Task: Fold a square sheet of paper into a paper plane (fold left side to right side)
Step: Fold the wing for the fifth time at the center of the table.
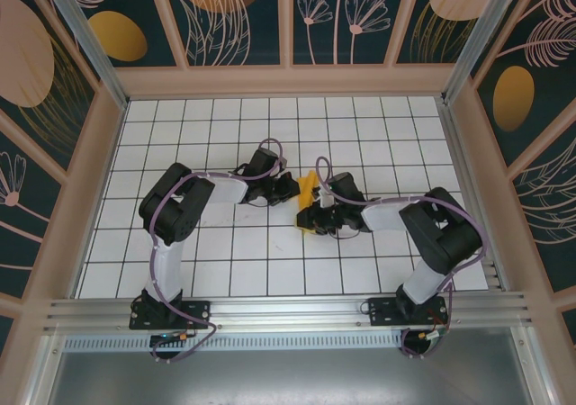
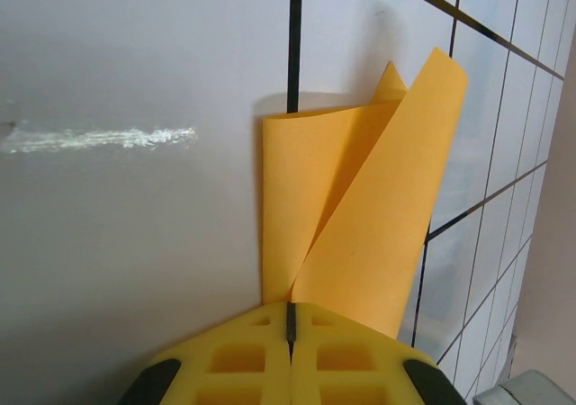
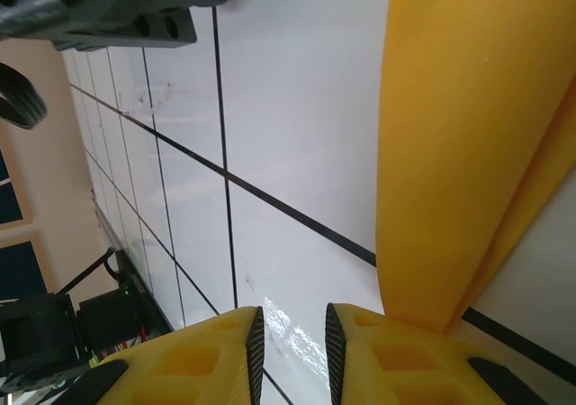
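The square sheet of paper (image 1: 309, 187) is orange-yellow and half folded, standing up off the white grid table (image 1: 225, 261) between the two grippers. In the left wrist view its two flaps (image 2: 360, 207) rise from the slit of my left gripper (image 2: 290, 319), which is shut on the paper's lower edge. My left gripper (image 1: 292, 189) sits at the paper's left side. My right gripper (image 1: 310, 218) is just in front of it. In the right wrist view the jaws of my right gripper (image 3: 290, 342) stand a little apart over bare table, and the paper (image 3: 468, 153) hangs against the outside of the right finger.
Patterned walls (image 1: 81, 198) close in the table on three sides. An aluminium rail (image 1: 288, 313) carries both arm bases at the near edge. A white smear (image 2: 99, 138) marks the tile left of the paper. The left gripper's body (image 3: 108, 18) hangs near the right wrist.
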